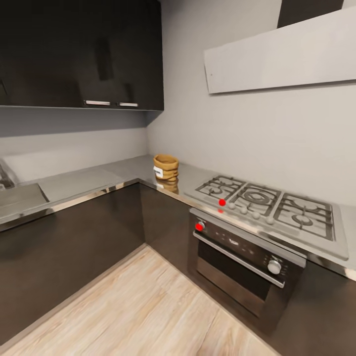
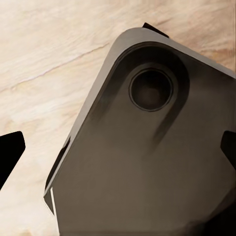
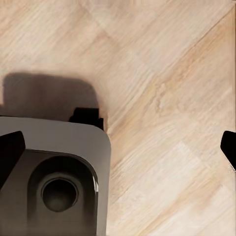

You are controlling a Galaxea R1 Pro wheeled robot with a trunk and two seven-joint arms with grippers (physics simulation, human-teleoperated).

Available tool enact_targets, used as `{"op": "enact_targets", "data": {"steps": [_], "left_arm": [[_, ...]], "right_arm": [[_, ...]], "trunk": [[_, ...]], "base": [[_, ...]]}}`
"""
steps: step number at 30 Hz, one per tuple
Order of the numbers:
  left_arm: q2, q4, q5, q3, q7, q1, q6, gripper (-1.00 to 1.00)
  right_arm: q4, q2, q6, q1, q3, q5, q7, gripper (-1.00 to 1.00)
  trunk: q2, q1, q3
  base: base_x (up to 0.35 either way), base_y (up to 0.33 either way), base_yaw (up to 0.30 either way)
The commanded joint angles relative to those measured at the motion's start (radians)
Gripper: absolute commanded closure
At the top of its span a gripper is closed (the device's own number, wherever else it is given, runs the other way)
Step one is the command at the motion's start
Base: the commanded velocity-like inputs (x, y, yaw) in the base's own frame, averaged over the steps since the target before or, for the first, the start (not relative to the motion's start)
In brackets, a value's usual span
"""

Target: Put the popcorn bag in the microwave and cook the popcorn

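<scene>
The popcorn bag [image 1: 165,167] stands upright on the table [image 1: 89,180], right in the inner corner of the L-shaped steel top, close to both walls. Just beside it along the right run lies the gas hob [image 1: 269,202], and below that the built-in oven [image 1: 244,257] with its one red knob and one silver one.

What matters for the coming move is direction: the bag sits ahead of the robot, a little left of the head view's centre, well apart from the base across open wooden floor [image 1: 143,311]. It is squat with no real long axis, so a grasp from either side would probably serve once the robot is close.

Both arms hang low. The left wrist view looks down on the robot's own grey base [image 2: 147,162] over the floor, with the dark tips of the left gripper [image 2: 120,147] at opposite edges, spread wide and holding nothing. The right gripper [image 3: 120,147] is likewise spread and empty, its fingertips [image 3: 11,147] framing base and floorboards.

Which arm is nearer is hard to judge from here; the bag's slight leftward offset may favour the left. Driving forward comes first.
</scene>
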Motion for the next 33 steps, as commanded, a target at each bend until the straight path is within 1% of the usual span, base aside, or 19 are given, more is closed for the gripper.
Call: {"op": "enact_targets", "data": {"steps": [1, 18, 19, 21, 23, 26, 33], "left_arm": [[0.0, -0.001, -0.001, 0.003, 0.002, 0.0, -0.001, -1.0], [0.001, 0.002, 0.001, 0.004, 0.003, 0.0, 0.003, -1.0], [0.001, 0.002, 0.001, 0.004, 0.002, 0.0, 0.004, -1.0], [0.001, 0.002, 0.001, 0.004, 0.002, 0.0, 0.004, -1.0], [0.001, 0.002, 0.001, 0.004, 0.002, 0.0, 0.004, -1.0], [0.0, 0.003, 0.001, 0.004, 0.002, 0.0, 0.004, -1.0], [0.0, 0.003, 0.001, 0.004, 0.003, 0.0, 0.004, -1.0]], "right_arm": [[0.003, 0.0, -0.005, -0.001, -0.008, 0.006, 0.002, -1.0], [0.003, -0.001, -0.001, -0.001, -0.007, 0.007, 0.004, -1.0], [0.003, -0.001, -0.001, -0.001, -0.007, 0.012, 0.004, -1.0], [0.003, -0.001, -0.002, -0.001, -0.007, 0.05, 0.003, -1.0], [0.003, 0.0, -0.003, -0.001, -0.008, 0.078, 0.003, -1.0], [0.004, 0.0, -0.004, -0.001, -0.008, 0.091, 0.002, -1.0], [0.003, 0.0, -0.002, -0.001, -0.008, 0.094, 0.002, -1.0]], "trunk": [[0.0, 0.001, -0.001], [0.0, 0.001, -0.001], [0.0, 0.001, -0.001], [0.0, 0.001, -0.001], [0.0, 0.001, -0.001], [0.0, 0.001, -0.001], [0.0, 0.001, -0.001]], "base": [[0.324, 0.0, 0.0], [0.325, 0.001, 0.0], [0.324, 0.047, 0.0], [0.324, 0.077, 0.0], [0.324, 0.093, 0.0], [0.325, 0.101, 0.0], [0.324, 0.103, 0.0]]}}
